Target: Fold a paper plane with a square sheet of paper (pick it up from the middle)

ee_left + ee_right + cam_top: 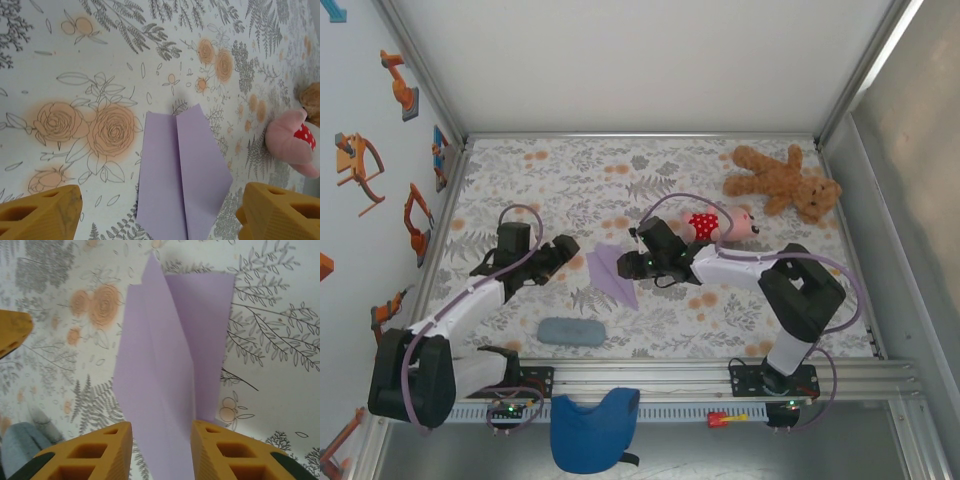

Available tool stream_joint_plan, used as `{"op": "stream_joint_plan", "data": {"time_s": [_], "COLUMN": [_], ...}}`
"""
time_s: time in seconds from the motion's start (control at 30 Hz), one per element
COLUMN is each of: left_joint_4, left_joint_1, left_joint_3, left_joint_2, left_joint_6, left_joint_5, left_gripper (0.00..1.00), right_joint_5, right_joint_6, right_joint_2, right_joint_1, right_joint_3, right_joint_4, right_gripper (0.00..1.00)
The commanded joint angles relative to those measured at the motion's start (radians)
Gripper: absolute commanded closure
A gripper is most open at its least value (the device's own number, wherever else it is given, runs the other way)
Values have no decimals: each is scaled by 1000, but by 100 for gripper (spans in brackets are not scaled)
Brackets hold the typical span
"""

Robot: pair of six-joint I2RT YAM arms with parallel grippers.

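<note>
The paper plane (612,272) is a pale lavender folded sheet with a centre crease, lying flat on the floral tablecloth between the two arms. In the left wrist view the paper plane (180,170) lies below and between the wide-spread yellow fingers (42,212) of my left gripper (160,215), which is open and touches nothing. My left gripper (565,250) sits just left of the paper. My right gripper (632,262) is at the paper's right edge. Its fingers (95,452) stand apart, and the paper plane (165,355) lies below the fingers of my right gripper (161,450), unpinched.
A brown teddy bear (785,180) lies at the back right. A pink plush with a red dotted patch (715,225) lies behind the right wrist. A grey-blue oblong pad (570,332) rests near the front. A blue cloth piece (592,430) hangs over the front rail.
</note>
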Motion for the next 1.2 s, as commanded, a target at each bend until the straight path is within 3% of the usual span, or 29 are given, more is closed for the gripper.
{"op": "stream_joint_plan", "data": {"time_s": [0.0,0.2,0.53,1.0,1.17], "left_joint_4": [30,45,92,368,425], "left_joint_1": [-6,-10,-17,-33,-76], "left_joint_3": [-20,-34,-29,-9,12], "left_joint_2": [-37,-53,-46,-112,-96], "left_joint_6": [-37,-30,-7,-120,-124], "left_joint_5": [27,49,130,350,366], "left_gripper": [14,10,8,10,18], "right_joint_5": [37,-35,-165,-327,-387], "right_joint_6": [-6,-19,-4,135,229], "right_joint_2": [37,98,121,-80,-91], "right_joint_1": [-13,-31,-67,-105,-113], "right_joint_3": [31,49,50,12,6], "right_joint_4": [16,67,220,444,555], "right_gripper": [64,67,99,100,100]}}
